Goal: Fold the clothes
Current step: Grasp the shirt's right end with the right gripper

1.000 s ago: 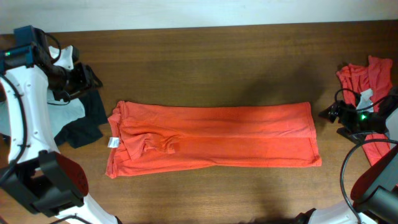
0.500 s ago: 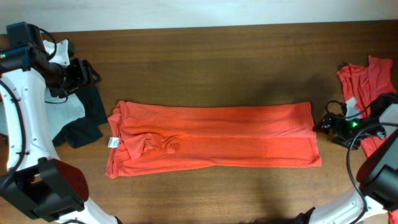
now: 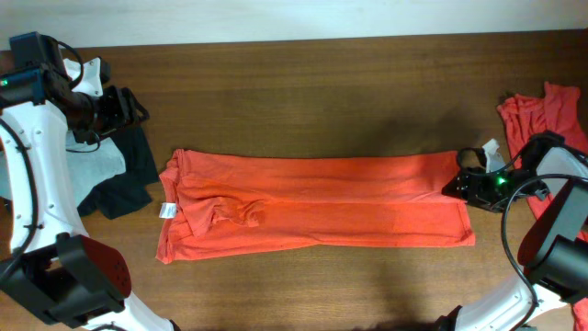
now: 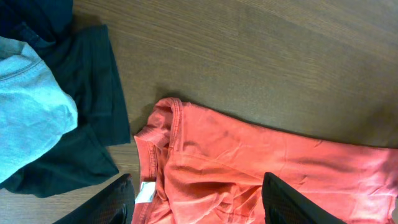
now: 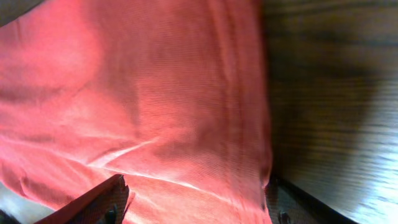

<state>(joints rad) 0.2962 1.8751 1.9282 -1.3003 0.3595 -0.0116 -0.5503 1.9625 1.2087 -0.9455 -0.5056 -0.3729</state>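
dark garments (image 3: pixel 127 188) at left, open tabletop (image 3: pixel 303 101) beyond

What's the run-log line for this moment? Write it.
shirt: flat, long strip | left gripper: open, near collar | right gripper: open, over hem

This is looking like a robotics lab bench rather than a home. 2 white robot arms, the left arm (image 3: pixel 32 138) and the right arm (image 3: pixel 565 188), are trailing black cables over a dark wooden table (image 3: pixel 303 101) that is standing against a pale wall (image 3: pixel 303 18). Loose garments are lying heaped at both ends: dark and grey ones (image 3: pixel 129 184) left, red ones (image 3: pixel 533 115) right.
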